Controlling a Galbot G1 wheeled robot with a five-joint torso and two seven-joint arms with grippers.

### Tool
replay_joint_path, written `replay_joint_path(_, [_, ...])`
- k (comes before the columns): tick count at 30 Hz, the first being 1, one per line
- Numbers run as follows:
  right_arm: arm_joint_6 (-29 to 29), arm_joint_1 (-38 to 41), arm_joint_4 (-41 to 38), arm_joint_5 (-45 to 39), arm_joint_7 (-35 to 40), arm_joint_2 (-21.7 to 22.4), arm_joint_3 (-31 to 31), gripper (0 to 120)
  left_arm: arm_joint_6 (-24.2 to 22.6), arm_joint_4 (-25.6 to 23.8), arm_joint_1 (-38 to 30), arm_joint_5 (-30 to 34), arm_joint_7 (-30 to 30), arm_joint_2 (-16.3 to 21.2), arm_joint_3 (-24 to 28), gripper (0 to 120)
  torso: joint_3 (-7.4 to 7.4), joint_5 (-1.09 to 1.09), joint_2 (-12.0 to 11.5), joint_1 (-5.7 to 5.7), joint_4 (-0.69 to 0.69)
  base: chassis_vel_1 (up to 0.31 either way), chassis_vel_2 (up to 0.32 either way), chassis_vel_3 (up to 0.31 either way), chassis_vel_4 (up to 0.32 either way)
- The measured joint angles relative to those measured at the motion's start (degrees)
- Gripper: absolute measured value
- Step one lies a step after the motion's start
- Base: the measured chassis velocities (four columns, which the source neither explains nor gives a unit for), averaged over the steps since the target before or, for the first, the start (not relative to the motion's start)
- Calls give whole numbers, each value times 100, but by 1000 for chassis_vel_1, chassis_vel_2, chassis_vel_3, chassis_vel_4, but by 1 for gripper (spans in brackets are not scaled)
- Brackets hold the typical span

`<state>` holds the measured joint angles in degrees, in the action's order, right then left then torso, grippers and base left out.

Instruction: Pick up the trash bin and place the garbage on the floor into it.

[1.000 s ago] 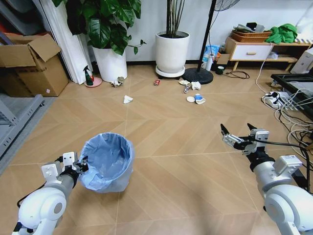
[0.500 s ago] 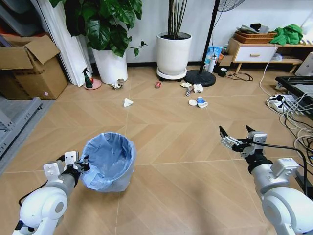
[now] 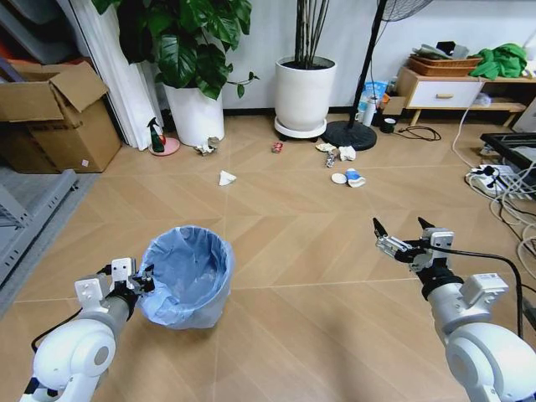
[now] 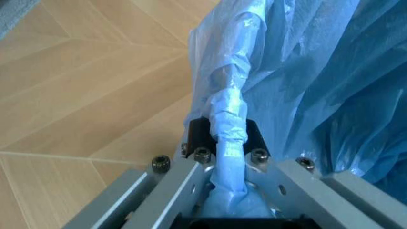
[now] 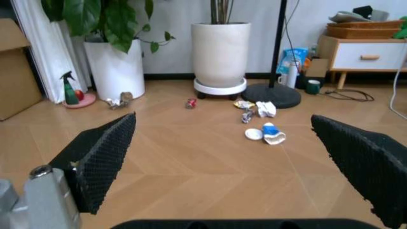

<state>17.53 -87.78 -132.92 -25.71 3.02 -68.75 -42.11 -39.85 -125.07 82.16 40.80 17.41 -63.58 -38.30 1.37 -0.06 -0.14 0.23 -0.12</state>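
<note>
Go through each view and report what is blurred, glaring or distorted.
Head view: even light, wide-angle bending at the edges, soft sheen on the floor. Left wrist view: the trash bin bag, pinched in the left tool, sits so close it looks soft. Right wrist view: the right tool fingers loom large and blurred; the garbage beyond is sharper.

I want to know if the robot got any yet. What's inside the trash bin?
Just its blue bag; no garbage shows inside the trash bin. The near inner wall and part of the bottom are hidden.
</note>
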Motion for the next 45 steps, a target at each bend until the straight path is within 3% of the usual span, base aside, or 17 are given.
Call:
replay_joint_path(27, [-23,5,21,64,-24,-59,41,100,88,19,30,-238,-197,-38,24,0,0,3,0,-1,0,-24,198,27,-197])
replay_joint_path(45, [-52,14,61,64,-26,-62,11,100,133,40,42,-323,-278,-71,42,0,0,-3,0,0,-1,-176,247,184,-248])
